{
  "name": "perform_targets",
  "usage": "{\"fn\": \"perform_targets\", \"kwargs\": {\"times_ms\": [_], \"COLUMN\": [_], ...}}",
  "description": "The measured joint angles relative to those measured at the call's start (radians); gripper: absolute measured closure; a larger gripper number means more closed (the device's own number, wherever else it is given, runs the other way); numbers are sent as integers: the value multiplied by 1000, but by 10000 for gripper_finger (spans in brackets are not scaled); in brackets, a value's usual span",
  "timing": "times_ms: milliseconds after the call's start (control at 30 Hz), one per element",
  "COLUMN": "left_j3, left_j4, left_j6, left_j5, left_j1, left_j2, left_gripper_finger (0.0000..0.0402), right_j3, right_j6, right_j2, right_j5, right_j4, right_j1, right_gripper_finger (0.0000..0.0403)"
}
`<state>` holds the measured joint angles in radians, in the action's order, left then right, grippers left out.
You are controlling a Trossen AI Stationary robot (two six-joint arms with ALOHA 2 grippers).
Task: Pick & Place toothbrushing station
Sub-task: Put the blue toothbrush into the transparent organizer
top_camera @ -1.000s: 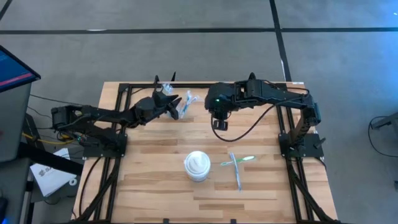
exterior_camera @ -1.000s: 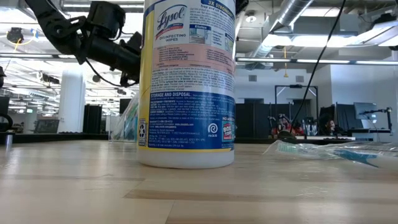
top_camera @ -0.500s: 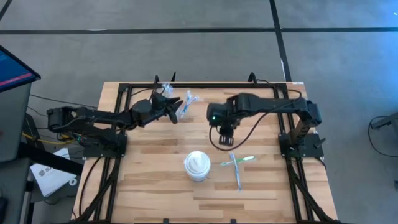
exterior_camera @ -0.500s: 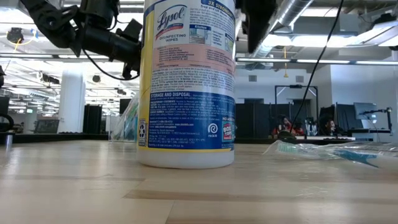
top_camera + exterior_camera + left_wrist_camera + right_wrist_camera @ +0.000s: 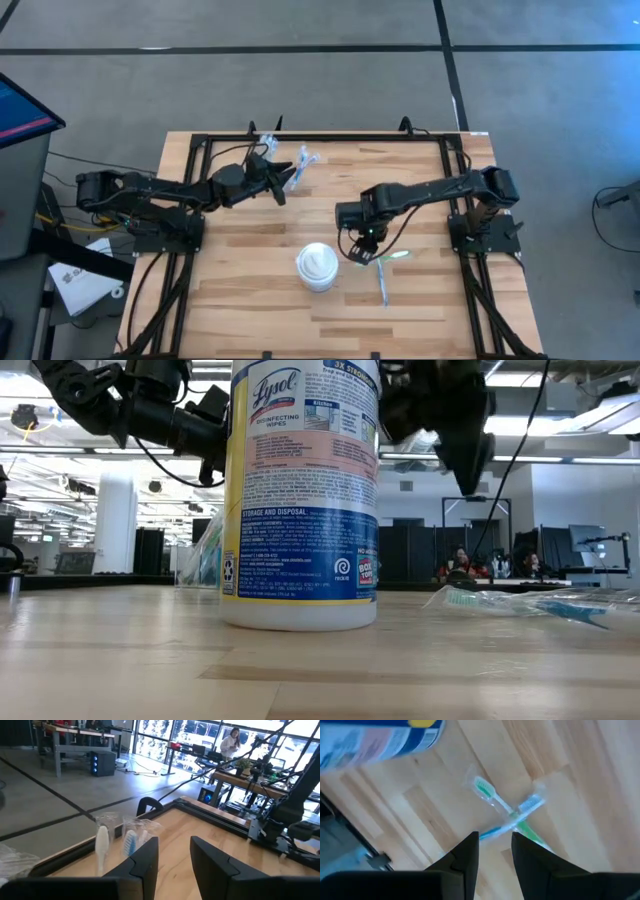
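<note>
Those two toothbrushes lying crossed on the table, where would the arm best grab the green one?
Probably from straight above, on the bare handle away from the crossing. The green toothbrush lies flat under the blue toothbrush, so gripping at the overlap would likely catch both. The right gripper hangs open just over the crossing; shifting along the green handle and closing across its thin width seems the safer hold.
</note>
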<state>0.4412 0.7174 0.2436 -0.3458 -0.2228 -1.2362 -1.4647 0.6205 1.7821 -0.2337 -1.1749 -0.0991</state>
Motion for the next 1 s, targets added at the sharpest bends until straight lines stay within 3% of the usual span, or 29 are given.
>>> {"fn": "perform_targets", "kwargs": {"times_ms": [333,533,867,1000], "left_j3": [0,0,0,0], "left_j4": [0,0,-5,-5], "left_j6": [0,0,0,0], "left_j5": [-3,12,11,11], "left_j1": [28,28,27,27], "left_j2": [0,0,0,0], "left_gripper_finger": [293,293,293,293], "right_j3": [167,181,183,253], "right_j6": [352,511,630,661], "right_j2": [0,0,0,-1], "right_j5": [-22,51,112,105], "right_j4": [207,209,138,235], "right_j1": [-78,-113,-122,-127], "right_gripper_finger": [295,295,295,295]}}
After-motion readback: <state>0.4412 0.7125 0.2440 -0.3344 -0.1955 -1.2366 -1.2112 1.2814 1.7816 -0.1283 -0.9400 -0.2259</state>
